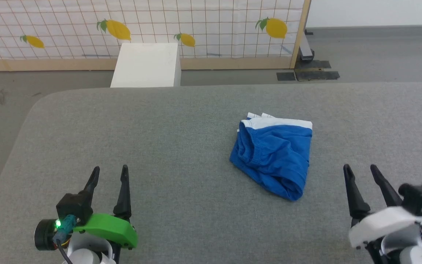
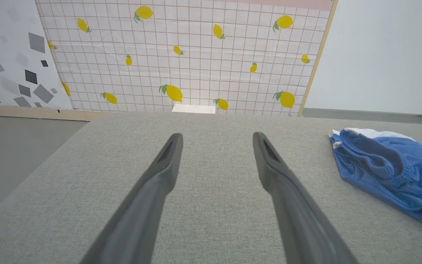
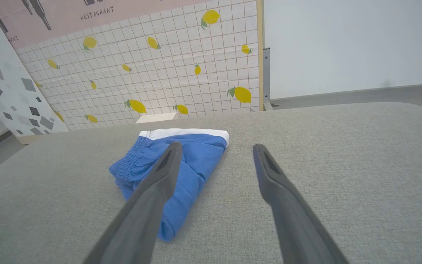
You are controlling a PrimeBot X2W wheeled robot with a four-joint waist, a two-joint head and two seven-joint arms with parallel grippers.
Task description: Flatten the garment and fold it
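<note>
Head view: seeing bright blue shorts (image 1: 273,157) crumpled in a heap right of centre on grey fabric surface (image 1: 178,139), white stripe (image 1: 280,123) along far edge; left hand (image 1: 110,168) and right hand (image 1: 360,167) low in frame, fingers apart, gripping nothing, well apart from shorts. Left wrist view: looking between spread fingers of left hand (image 2: 217,135) at bare surface, shorts (image 2: 390,168) off right, no contact. Right wrist view: looking between spread fingers of right hand (image 3: 217,145), shorts (image 3: 203,154) ahead-left, partly hidden behind one finger.

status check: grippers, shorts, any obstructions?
Left gripper open, empty; right gripper open, empty. Garment bunched on the grey surface, nearer the right gripper, untouched. Nothing between grippers and garment.
</note>
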